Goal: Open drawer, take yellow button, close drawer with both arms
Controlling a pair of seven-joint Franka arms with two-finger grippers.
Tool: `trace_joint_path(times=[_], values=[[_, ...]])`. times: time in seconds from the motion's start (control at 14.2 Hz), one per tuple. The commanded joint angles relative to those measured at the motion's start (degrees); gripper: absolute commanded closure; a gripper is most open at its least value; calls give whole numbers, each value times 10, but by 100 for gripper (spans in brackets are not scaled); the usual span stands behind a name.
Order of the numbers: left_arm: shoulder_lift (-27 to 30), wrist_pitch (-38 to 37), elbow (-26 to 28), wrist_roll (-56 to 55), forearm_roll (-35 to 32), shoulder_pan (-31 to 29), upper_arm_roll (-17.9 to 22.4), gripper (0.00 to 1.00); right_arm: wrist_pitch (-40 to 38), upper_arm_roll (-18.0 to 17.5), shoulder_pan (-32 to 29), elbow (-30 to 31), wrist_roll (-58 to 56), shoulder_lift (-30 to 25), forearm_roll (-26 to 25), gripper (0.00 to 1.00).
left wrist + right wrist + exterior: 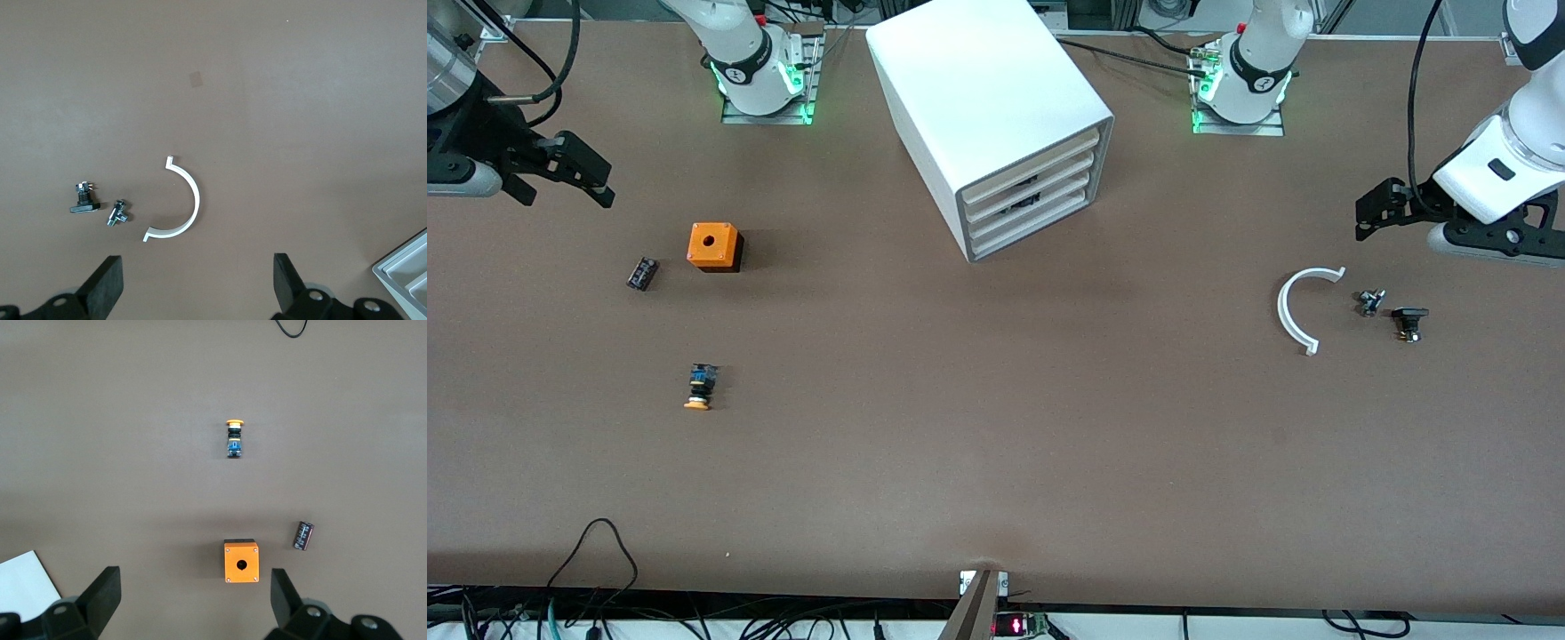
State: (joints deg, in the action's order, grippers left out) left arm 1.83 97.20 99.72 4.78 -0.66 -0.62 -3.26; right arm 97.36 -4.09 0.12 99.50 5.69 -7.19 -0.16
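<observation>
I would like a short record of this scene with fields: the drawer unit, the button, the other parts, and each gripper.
drawer unit: white cabinet between the two arm bases, all drawers shut
button: button lying on its side on the table, toward the right arm's end, nearer the front camera than the orange box
small black part: small black part beside the orange box
white arc: white arc toward the left arm's end, two small fittings beside it
left gripper: left gripper open, empty, waiting above the table
right gripper: right gripper open, empty, waiting above the table

Bare table surrounds the button; the orange cube and small black part lie close together.
</observation>
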Motion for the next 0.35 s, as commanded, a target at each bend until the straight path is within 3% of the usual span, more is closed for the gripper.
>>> trace_joint_path(times=[0.0,0.28], values=[[3,-12,-8,-6,-2,4,2,1,-7,1,-2,2,-5,-10,7,1],[4,-12,-8,-6,-3,4,2,1,-8,1,-2,0,-6,-9,7,1]])
